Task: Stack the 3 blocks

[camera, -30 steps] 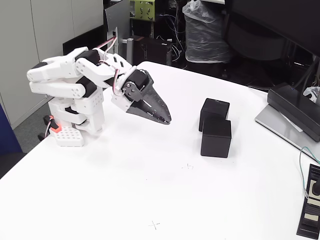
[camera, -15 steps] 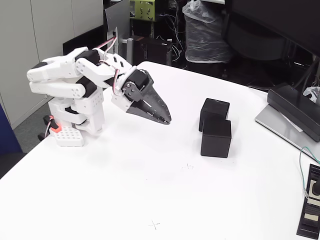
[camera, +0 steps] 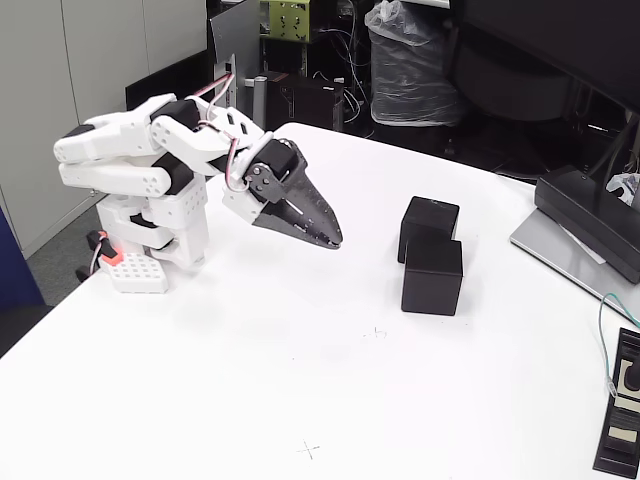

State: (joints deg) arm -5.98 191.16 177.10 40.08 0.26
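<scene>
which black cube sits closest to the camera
The front black cube, lower in the fixed view. The other black cube sits right behind it, farther up the white table.

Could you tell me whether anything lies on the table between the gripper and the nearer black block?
Nothing: in the fixed view, bare white table separates the gripper from the block.

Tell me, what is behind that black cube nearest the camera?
Right behind the front cube sits another black cube, partly covered by it. Whether they touch, or anything hides behind them, cannot be seen. The gripper hangs apart, to the left.
</scene>
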